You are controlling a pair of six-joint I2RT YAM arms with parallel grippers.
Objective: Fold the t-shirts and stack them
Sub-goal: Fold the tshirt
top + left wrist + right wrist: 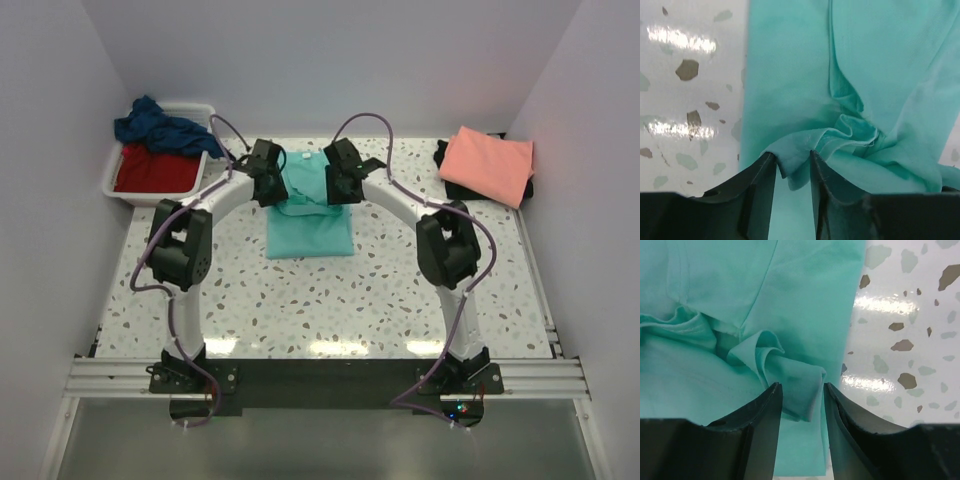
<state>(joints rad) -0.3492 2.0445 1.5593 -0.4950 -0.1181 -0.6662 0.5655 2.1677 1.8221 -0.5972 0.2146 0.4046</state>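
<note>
A turquoise-teal t-shirt lies partly folded in the middle of the table, its middle bunched up. My left gripper hovers over the shirt's far left part and my right gripper over its far right part. In the left wrist view the left gripper is open, a slack fold of the teal cloth hanging between its fingertips. The right gripper is open too, a loose bunch of the teal cloth between its fingertips with gaps at the sides.
A white tub at the far left holds a red t-shirt, with a navy blue one draped over its rim. At the far right a folded salmon-pink t-shirt lies on a black one. White walls enclose the table.
</note>
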